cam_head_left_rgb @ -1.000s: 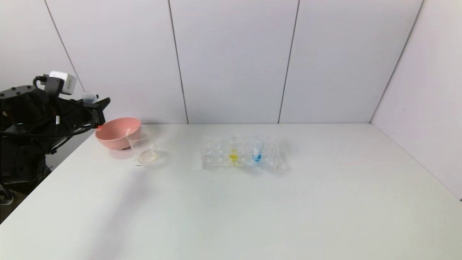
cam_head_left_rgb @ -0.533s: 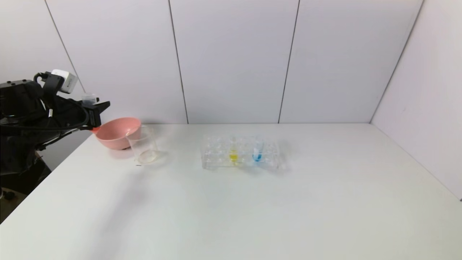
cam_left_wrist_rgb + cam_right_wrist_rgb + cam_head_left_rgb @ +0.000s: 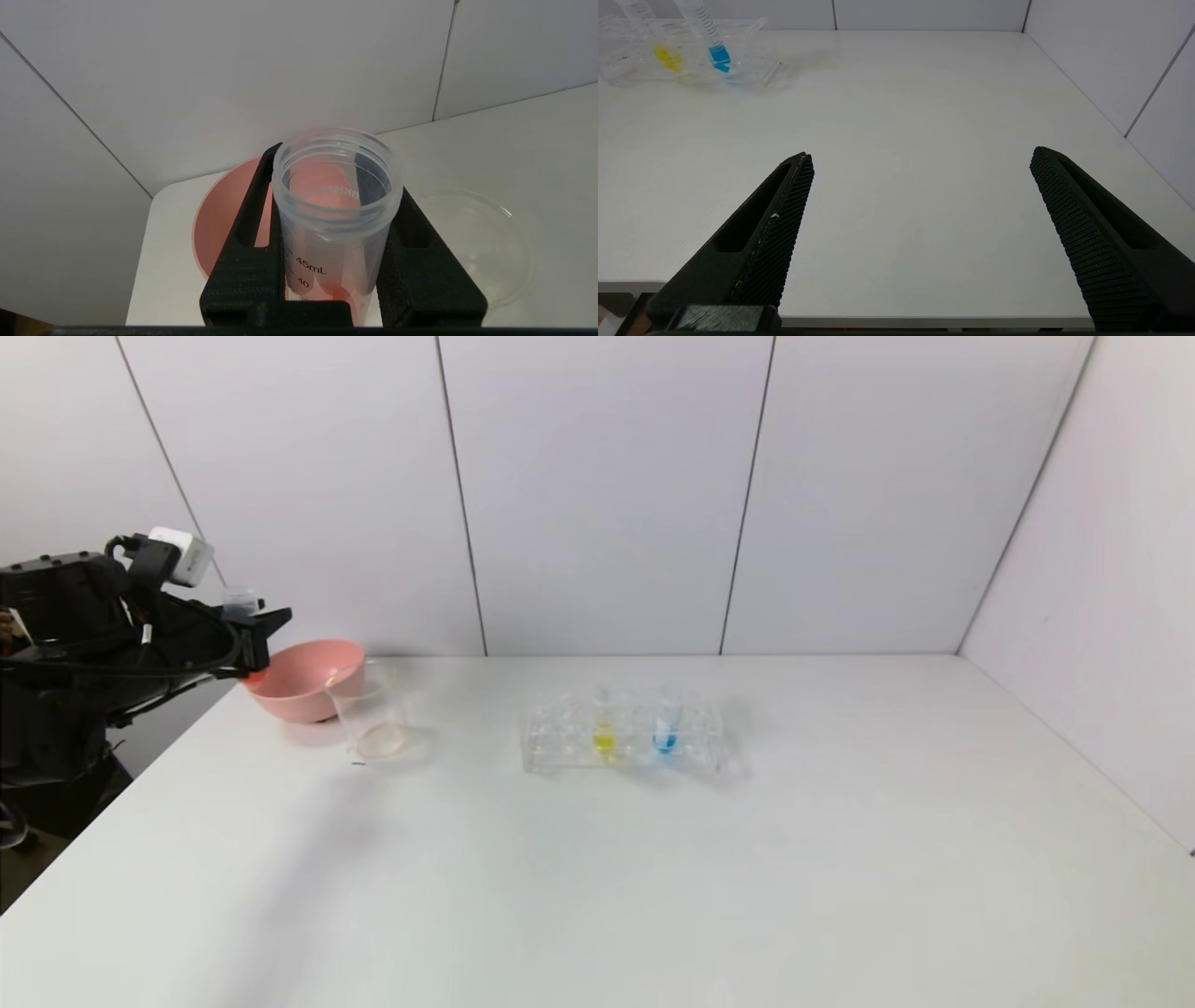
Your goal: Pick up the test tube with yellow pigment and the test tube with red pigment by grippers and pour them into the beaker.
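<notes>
Head view: the left gripper (image 3: 260, 633) hangs off the far left corner of the white table (image 3: 597, 859), just beside the pink bowl (image 3: 303, 679). Its jaws are clamped on the test tube with red pigment (image 3: 240, 601), whose open mouth sticks up above the fingers while a bit of red-orange shows just below them. The beaker (image 3: 370, 712) stands right next to the pink bowl, on the rack's side of it. The clear tube rack (image 3: 624, 733) sits well apart from the bowl, toward the middle of the table, holding the test tube with yellow pigment (image 3: 604, 730) and the blue-bottomed tube (image 3: 666, 728) upright, the yellow one nearer the bowl.

Left wrist view: both black fingers (image 3: 243, 261) press on either side of the red tube (image 3: 334, 210), so the jaws are nearly closed around it. The bowl (image 3: 219, 224) lies behind and below the tube, the beaker (image 3: 481, 242) just beside it.

Right wrist view: the right gripper (image 3: 920, 161) hangs well above the table's near edge, well apart from the bowl, jaws spread wide with nothing between them. The rack (image 3: 686, 56) with yellow (image 3: 663, 51) and blue (image 3: 717, 49) tubes is far off.
</notes>
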Motion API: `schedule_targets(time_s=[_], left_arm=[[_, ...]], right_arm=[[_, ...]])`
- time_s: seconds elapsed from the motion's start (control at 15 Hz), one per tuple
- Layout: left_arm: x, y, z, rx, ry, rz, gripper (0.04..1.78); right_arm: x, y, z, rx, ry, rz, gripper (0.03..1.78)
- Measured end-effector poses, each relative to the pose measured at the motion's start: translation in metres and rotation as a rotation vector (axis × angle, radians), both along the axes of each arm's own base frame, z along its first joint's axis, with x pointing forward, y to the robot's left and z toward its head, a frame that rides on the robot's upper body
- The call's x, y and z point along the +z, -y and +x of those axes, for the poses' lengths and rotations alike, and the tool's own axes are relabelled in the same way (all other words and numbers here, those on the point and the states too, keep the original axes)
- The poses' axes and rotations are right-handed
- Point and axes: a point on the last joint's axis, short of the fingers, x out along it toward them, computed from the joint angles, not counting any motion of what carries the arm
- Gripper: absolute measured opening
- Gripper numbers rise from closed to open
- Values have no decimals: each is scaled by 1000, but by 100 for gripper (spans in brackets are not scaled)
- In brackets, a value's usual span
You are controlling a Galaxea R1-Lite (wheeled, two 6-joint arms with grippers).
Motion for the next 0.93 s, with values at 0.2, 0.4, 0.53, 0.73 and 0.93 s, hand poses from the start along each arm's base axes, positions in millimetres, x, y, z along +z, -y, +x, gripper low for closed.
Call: schedule_targets(time_s=[0.2,0.4,0.53,0.73,0.93], left_arm=[[-4,0,2,-4,-13,-4,53],[-6,-1,5,-14,-40,-5,53],[-7,0,7,-50,-92,-13,53],[-1,0,9,-102,-130,51,53],[4,-1,10,-106,-123,83,53]], right_arm=[[0,0,0,0,0,0,170],[0,0,0,0,0,0,170],[0,0,0,0,0,0,170],[0,0,0,0,0,0,170],[0,0,0,0,0,0,170]])
